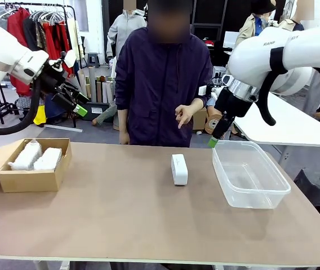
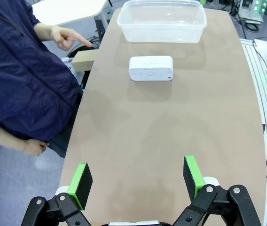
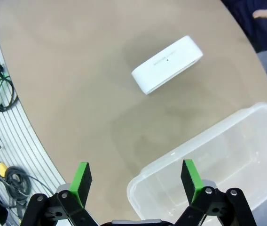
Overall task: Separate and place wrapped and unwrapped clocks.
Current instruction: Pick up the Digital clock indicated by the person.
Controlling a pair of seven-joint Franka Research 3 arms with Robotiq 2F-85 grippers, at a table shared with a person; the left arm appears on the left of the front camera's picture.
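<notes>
At mid-worktop (image 1: 120, 214), the bare smooth white rounded-rectangular clock (image 1: 179, 169) lies just left of the clear plastic tub (image 1: 221, 174); both arms' jaws stand apart, empty. Span its narrow width with your right jaws.

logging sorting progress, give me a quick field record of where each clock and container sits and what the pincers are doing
wrapped clocks: two, side by side inside the cardboard box, table's left
unwrapped clock: bare on the table, middle, apart from the clear tub
clear tub: table's right, nothing in it
left pincer: open, raised above the table, holding nothing
right pincer: open, raised over the clear tub's edge, holding nothing
person's hand: finger pointing down towards the table
</notes>
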